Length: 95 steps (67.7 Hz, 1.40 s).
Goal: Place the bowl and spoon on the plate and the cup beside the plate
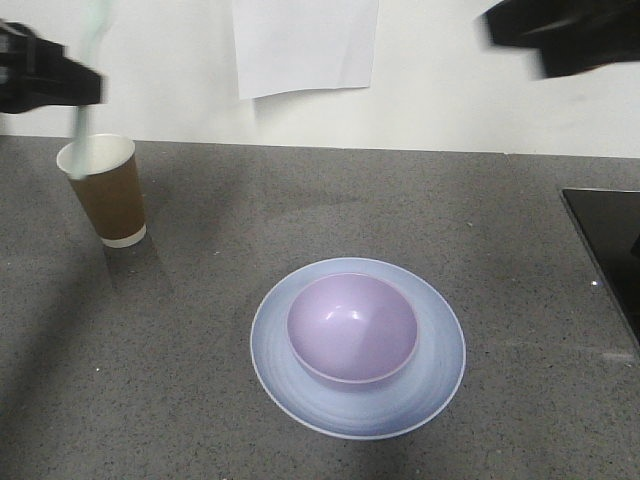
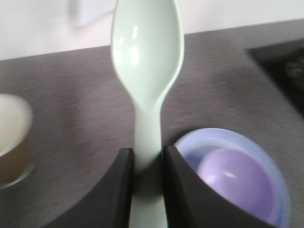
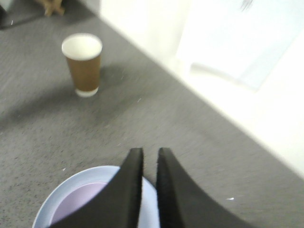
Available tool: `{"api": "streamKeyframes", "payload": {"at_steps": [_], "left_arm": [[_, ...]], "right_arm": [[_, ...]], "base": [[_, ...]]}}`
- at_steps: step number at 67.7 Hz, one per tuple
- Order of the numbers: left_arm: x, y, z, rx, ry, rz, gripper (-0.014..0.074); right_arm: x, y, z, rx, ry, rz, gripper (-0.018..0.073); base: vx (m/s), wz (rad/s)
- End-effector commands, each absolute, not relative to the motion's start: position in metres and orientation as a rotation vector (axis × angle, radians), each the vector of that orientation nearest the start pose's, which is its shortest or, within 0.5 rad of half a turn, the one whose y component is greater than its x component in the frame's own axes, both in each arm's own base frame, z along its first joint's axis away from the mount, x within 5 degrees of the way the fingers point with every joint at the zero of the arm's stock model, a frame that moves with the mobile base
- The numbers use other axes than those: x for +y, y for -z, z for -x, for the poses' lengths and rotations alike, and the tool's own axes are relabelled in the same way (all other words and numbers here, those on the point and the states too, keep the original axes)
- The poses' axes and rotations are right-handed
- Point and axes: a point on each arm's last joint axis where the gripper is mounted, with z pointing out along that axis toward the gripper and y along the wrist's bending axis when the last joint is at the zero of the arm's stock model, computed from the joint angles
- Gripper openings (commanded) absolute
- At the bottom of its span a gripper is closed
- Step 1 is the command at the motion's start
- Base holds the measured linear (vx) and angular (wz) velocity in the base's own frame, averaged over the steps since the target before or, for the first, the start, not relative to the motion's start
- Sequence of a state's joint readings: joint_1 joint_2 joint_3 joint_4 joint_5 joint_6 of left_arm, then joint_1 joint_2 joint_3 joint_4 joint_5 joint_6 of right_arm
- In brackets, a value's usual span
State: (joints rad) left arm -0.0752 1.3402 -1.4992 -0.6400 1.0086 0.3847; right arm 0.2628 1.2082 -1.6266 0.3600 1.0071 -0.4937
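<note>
The lavender bowl (image 1: 352,328) sits in the middle of the pale blue plate (image 1: 358,415) at the table's centre. The brown paper cup (image 1: 108,195) stands upright at the far left, well apart from the plate. High above the cup, my left gripper (image 1: 62,82) is shut on the mint spoon (image 1: 88,60). In the left wrist view the spoon (image 2: 147,52) points scoop outward, its handle pinched between the jaws (image 2: 147,154). My right gripper (image 1: 560,40) hovers at the upper right, shut and empty (image 3: 150,151), high off to the right of the plate.
A white sheet of paper (image 1: 305,45) hangs on the wall behind the table. A black glossy panel (image 1: 610,240) lies at the table's right edge. Grey speckled tabletop (image 1: 200,330) stretches between cup and plate.
</note>
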Motion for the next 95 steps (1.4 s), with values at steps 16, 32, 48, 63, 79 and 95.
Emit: {"api": "streamKeyframes", "payload": {"at_steps": [16, 32, 48, 63, 79, 95], "left_arm": [[-0.154, -0.389, -0.295, 2.281, 0.796, -0.716, -0.0008], [-0.207, -0.336, -0.299, 2.439, 0.722, -0.93, -0.0008], [-0.233, -0.308, -0.295, 2.518, 0.684, -1.033, -0.0008], [-0.236, -0.304, -0.294, 2.525, 0.655, -1.064, -0.0003], [-0.235, -0.304, -0.293, 2.537, 0.661, -1.074, 0.0062], [-0.235, -0.305, -0.293, 2.534, 0.662, -1.072, 0.0262]], "right_arm": [[0.017, -0.528, -0.047, 1.625, -0.052, 0.462, -0.0008], [-0.01, -0.468, 0.005, 1.42, 0.063, 0.306, -0.0006], [-0.014, -0.437, 0.004, 1.431, 0.057, 0.228, -0.0006], [-0.012, -0.435, -0.001, 1.444, 0.053, 0.23, -0.0006], [-0.012, -0.435, -0.001, 1.444, 0.049, 0.226, -0.0006], [-0.012, -0.434, -0.001, 1.448, 0.039, 0.216, -0.0006]], "base": [[0.0, 0.0], [0.0, 0.0], [0.0, 0.0], [0.0, 0.0], [0.0, 0.0], [0.0, 0.0]]}}
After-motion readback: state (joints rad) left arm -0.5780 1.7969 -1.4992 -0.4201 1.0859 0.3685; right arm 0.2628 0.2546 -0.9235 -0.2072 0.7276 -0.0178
